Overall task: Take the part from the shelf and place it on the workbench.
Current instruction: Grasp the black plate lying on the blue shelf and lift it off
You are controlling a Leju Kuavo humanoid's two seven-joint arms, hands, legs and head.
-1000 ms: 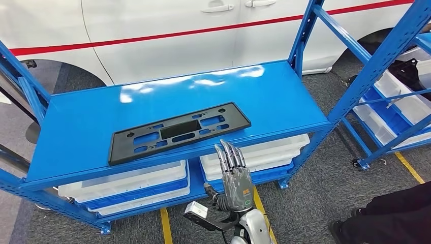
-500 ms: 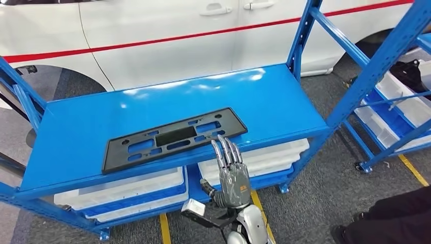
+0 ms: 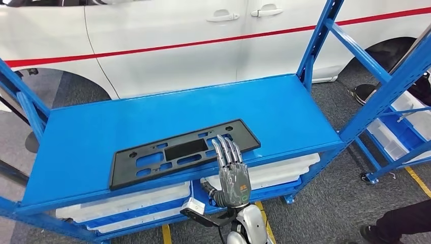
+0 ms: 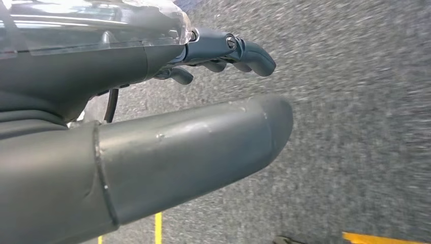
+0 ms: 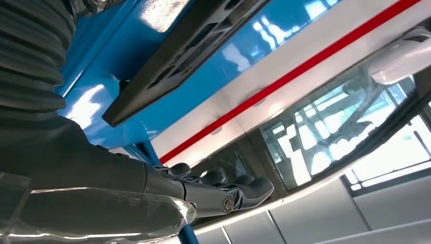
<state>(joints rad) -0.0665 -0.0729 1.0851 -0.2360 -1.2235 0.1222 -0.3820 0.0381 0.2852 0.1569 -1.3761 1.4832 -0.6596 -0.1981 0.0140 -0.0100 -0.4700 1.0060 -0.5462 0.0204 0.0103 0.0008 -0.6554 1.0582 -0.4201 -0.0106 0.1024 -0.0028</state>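
A flat black plastic part (image 3: 184,151), long and rectangular with cut-out slots and small holes, lies on the top board of a blue metal shelf (image 3: 91,137). It sits towards the front edge of the board, angled a little so that its right end reaches further back than its left. In the right wrist view the same part (image 5: 178,56) shows as a dark slab lying on the shiny blue surface.

The right hand (image 3: 233,173) is raised in front of the shelf, palm away from the camera, with its fingers (image 3: 226,151) straight, pointing up and close side by side. From the head view the fingertips overlap the near edge of the part towards its right end; whether they touch it cannot be told. The hand holds nothing. In the right wrist view the right hand (image 5: 213,190) has its dark fingers stretched out, with nothing between them.

The left hand (image 4: 152,122) hangs over grey carpet floor (image 4: 356,127), its thick thumb extended and the darker fingers (image 4: 239,48) slightly curled, apart from the thumb and holding nothing.

Behind the shelf stands a white car (image 3: 178,35) with a red stripe along its doors. White trays (image 3: 269,170) sit on the lower level of the shelf. A second blue rack (image 3: 401,117) stands to the right.
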